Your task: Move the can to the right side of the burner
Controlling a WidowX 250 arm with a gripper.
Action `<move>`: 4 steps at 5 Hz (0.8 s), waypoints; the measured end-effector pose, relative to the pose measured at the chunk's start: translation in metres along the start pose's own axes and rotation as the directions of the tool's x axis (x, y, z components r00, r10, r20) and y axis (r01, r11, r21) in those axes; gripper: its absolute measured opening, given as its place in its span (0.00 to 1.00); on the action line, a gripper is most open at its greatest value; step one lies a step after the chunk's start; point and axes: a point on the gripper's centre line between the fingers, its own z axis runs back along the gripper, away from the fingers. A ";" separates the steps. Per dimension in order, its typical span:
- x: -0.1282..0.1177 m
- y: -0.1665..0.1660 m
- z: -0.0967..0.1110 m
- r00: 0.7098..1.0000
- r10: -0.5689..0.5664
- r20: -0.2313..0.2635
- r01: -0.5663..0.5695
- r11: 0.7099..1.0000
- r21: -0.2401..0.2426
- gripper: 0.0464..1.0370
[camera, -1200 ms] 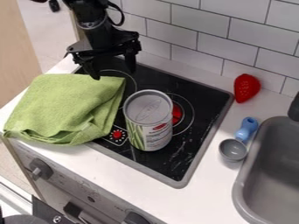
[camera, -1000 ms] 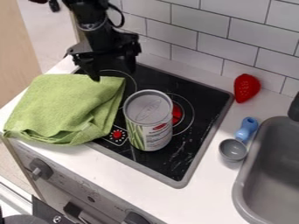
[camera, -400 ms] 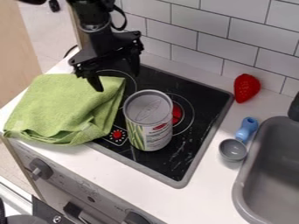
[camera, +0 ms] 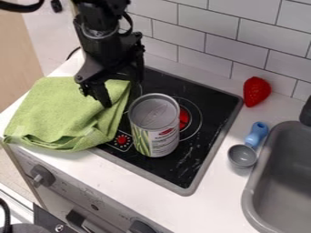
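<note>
Metal can with green print (camera: pixel 155 127) stands upright on the black glass stovetop (camera: pixel 187 157), left of the red-centred burner (camera: pixel 184 119). Far-left, the black two-finger hand (camera: pixel 123 94) hangs wide open and empty. A low approach could snag the green cloth towel (camera: pixel 63 111); clipping the rim could topple the can.

Claw (camera: pixel 123 94) open above cooktop (camera: pixel 209 102); upright can (camera: pixel 155 129) near claw; green towel (camera: pixel 63 111) beside claw; strawberry (camera: pixel 256 91), sink (camera: pixel 251 200) well apart from claw
</note>
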 end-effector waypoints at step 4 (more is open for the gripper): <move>-0.016 0.008 -0.004 0.769 0.624 0.135 -0.626 0.779 -0.040 0.96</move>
